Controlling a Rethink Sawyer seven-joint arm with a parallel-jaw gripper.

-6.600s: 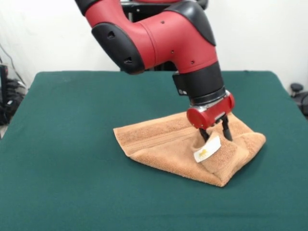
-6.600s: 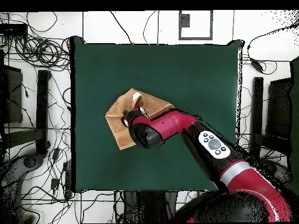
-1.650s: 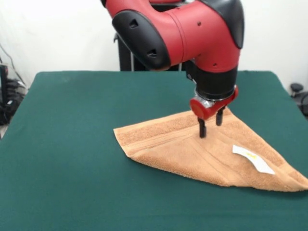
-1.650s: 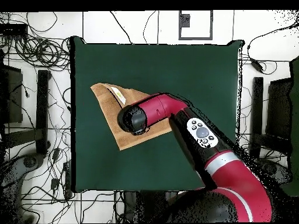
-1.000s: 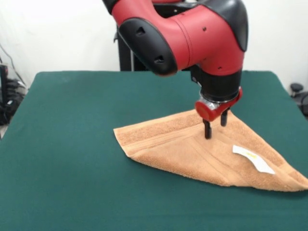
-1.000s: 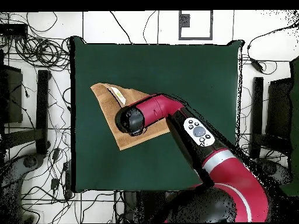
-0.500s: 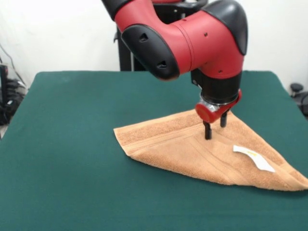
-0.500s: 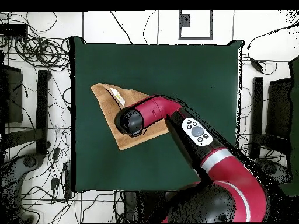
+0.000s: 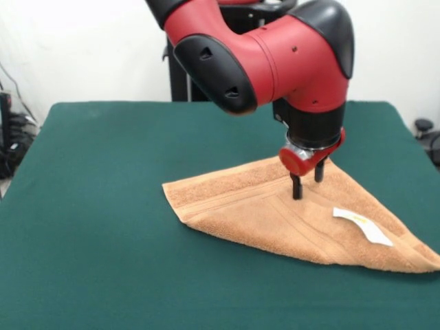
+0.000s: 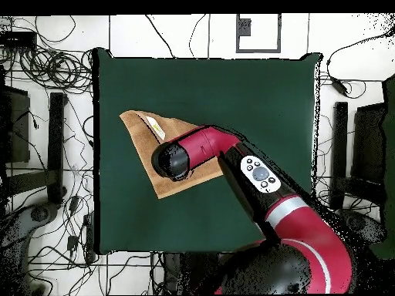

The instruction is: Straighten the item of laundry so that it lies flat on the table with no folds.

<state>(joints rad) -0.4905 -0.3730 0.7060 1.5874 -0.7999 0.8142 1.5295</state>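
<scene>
The orange-tan towel (image 9: 275, 216) lies on the green table (image 9: 103, 206) folded over into a triangle, its long folded edge facing the camera and one corner near the right edge. Its white label (image 9: 362, 225) faces up on the right part. My gripper (image 9: 307, 185) hangs just above the towel's middle, fingers (image 9: 296, 186) apart with nothing between them. In the overhead view the towel (image 10: 139, 131) sits near the table's left side, and the arm's wrist (image 10: 173, 159) hides the gripper and much of the cloth; the label (image 10: 156, 126) peeks out beside it.
The red and black arm (image 9: 268, 55) comes down from the top middle. Beyond the table's edges in the overhead view lie cables (image 10: 46, 69) and stands on a white floor.
Earlier the gripper's open fingers were down in a bunched part of the towel by the label; the towel has since been drawn out into a wide triangle and let go. The gripper is now still.
</scene>
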